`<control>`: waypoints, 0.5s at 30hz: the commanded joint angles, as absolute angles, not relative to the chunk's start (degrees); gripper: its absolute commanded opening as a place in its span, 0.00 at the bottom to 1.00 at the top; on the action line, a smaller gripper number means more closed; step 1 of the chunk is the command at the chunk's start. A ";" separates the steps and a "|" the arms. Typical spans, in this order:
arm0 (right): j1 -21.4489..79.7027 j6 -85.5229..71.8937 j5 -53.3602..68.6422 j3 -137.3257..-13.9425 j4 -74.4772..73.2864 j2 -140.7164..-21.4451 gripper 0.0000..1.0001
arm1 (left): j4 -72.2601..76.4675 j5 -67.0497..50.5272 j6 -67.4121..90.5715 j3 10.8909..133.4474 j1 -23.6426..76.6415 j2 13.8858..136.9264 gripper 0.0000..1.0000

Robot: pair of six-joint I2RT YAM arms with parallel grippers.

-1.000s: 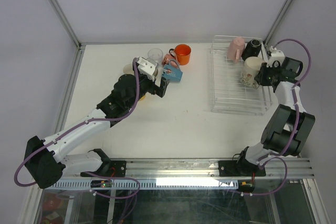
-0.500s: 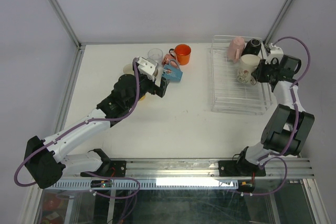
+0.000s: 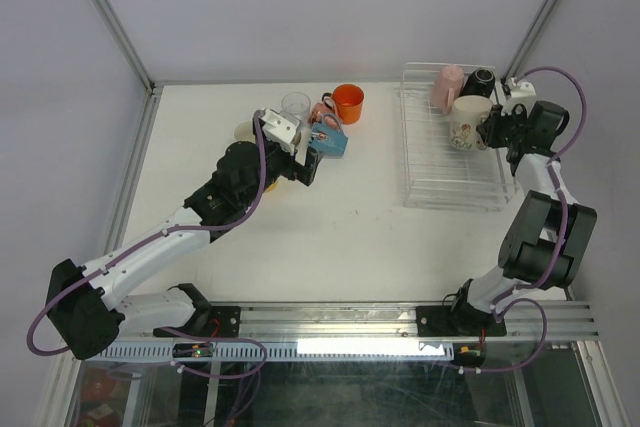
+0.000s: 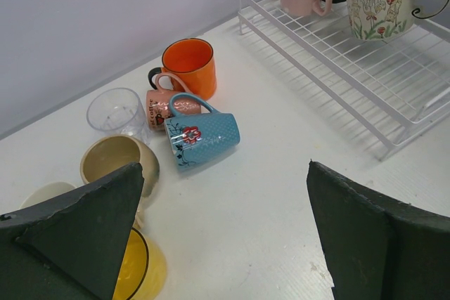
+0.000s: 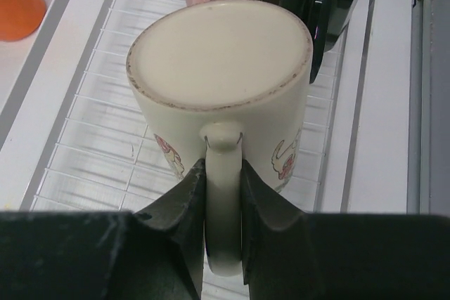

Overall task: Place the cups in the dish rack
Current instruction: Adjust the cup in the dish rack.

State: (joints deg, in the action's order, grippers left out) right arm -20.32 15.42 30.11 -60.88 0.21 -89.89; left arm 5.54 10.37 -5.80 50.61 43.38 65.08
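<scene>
My right gripper (image 3: 492, 130) is shut on the handle of a cream floral mug (image 3: 467, 120) and holds it upright over the far part of the dish rack (image 3: 450, 187); its jaws pinch the handle (image 5: 223, 194). A pink mug (image 3: 447, 87) and a black mug (image 3: 481, 81) stand at the rack's far end. My left gripper (image 3: 307, 165) is open and empty above the table (image 4: 225, 166). Ahead of it are a blue mug (image 4: 204, 138) on its side, a pink mug (image 4: 163, 103), an orange mug (image 4: 188, 66), a clear tumbler (image 4: 114, 112), a beige mug (image 4: 119, 163) and a yellow mug (image 4: 140, 268).
The loose cups cluster at the table's far middle, beside and partly under my left wrist. A pale cup (image 4: 42, 194) shows at the left edge of the left wrist view. Frame posts and grey walls border the table; the rack sits by the right wall.
My right gripper has carried the floral mug toward the rack's far end, next to the pink and black mugs. The left arm has not moved.
</scene>
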 commanded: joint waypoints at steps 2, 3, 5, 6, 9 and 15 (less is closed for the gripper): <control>-20.88 13.42 31.66 -59.06 16.51 -87.33 0.00 | 8.15 10.29 -6.99 50.23 42.72 64.29 0.99; -20.84 12.38 31.57 -58.68 17.73 -86.68 0.00 | 8.14 10.15 -6.98 50.28 42.74 64.36 0.99; -20.84 10.22 31.36 -58.44 19.79 -85.63 0.00 | 8.09 10.12 -7.03 50.28 42.75 64.44 0.99; -20.83 9.35 30.89 -58.30 20.72 -85.36 0.00 | 8.10 10.18 -7.03 50.30 42.80 64.50 0.99; -20.83 7.55 29.55 -57.91 23.50 -84.71 0.00 | 8.09 10.25 -7.12 50.23 42.72 64.51 0.99; -20.86 5.22 28.40 -57.66 27.22 -84.36 0.00 | 8.10 10.38 -7.21 50.27 42.74 64.25 0.99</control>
State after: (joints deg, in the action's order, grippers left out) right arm -20.64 7.99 28.99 -56.10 12.84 -89.23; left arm 5.54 10.37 -6.35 50.61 43.38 65.08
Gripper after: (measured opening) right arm 0.224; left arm 0.990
